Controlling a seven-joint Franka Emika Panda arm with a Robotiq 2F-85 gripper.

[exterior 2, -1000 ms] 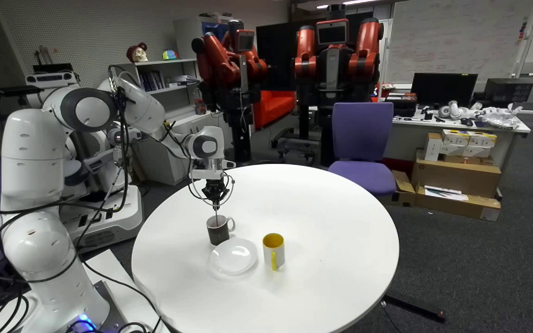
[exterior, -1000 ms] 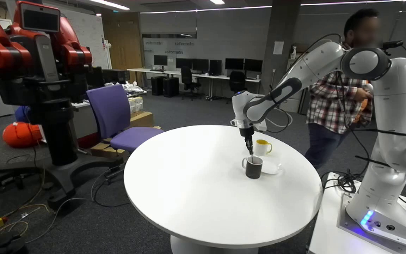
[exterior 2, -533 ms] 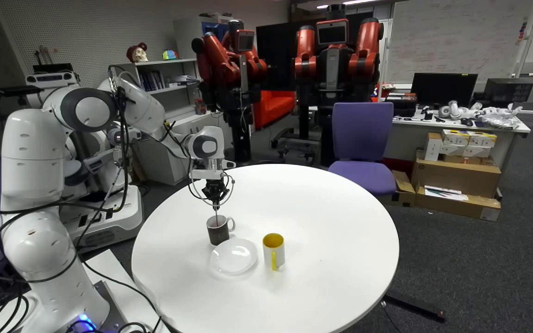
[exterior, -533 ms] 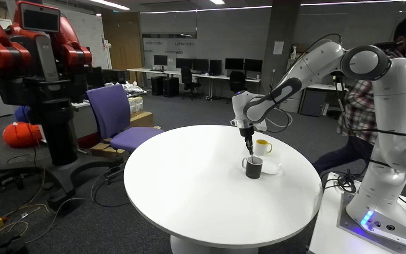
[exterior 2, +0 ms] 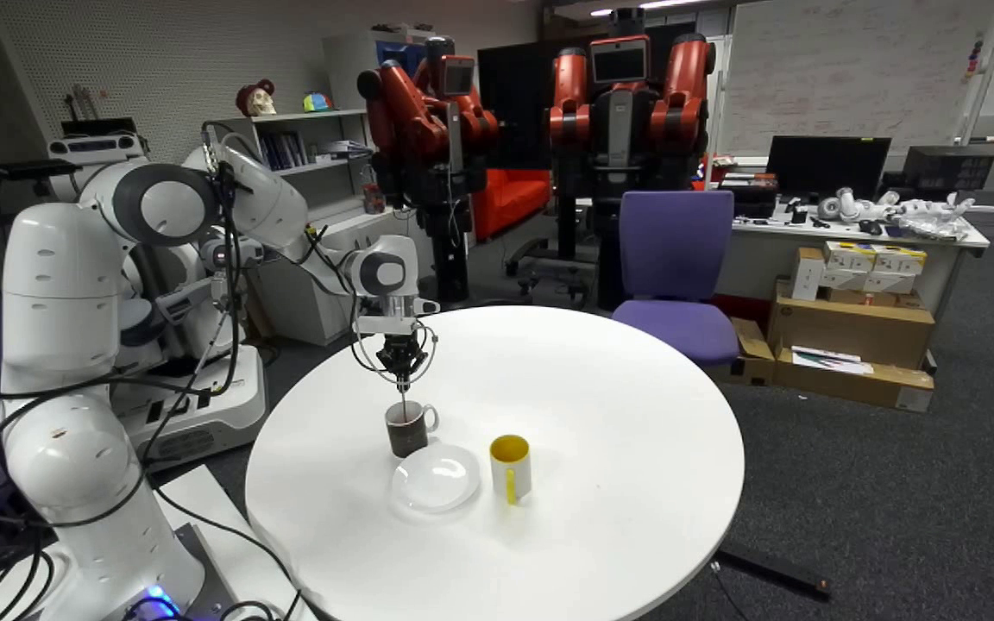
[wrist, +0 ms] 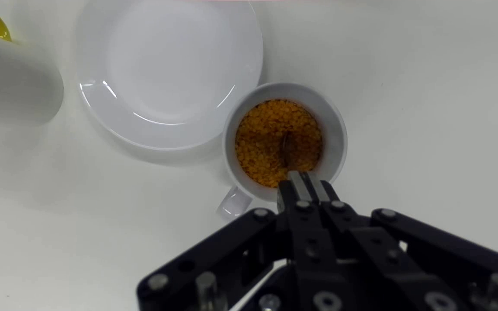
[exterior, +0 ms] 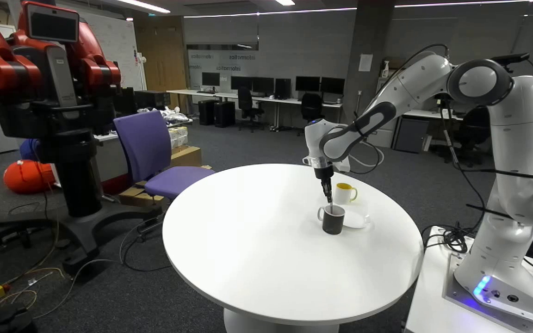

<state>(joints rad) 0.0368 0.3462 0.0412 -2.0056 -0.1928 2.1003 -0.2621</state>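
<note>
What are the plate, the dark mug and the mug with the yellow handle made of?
Plate: probably glazed ceramic, since bright glints run along its smooth rim; shiny plastic might look similar.
Dark mug: likely ceramic, with a glint on its pale handle; the dark outside looks duller.
Yellow-handled mug: perhaps ceramic too; its handle gleams and its white side looks smooth.

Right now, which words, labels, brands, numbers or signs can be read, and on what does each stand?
"informatics", mirrored, repeated: on the back panel.
Too faint to read: writing on the whiteboard.
Too small to read: any print on the stacked boxes, posted sheet and red robot's torso.
No text visible on the dark mug, plate or yellow-lined mug.
</note>
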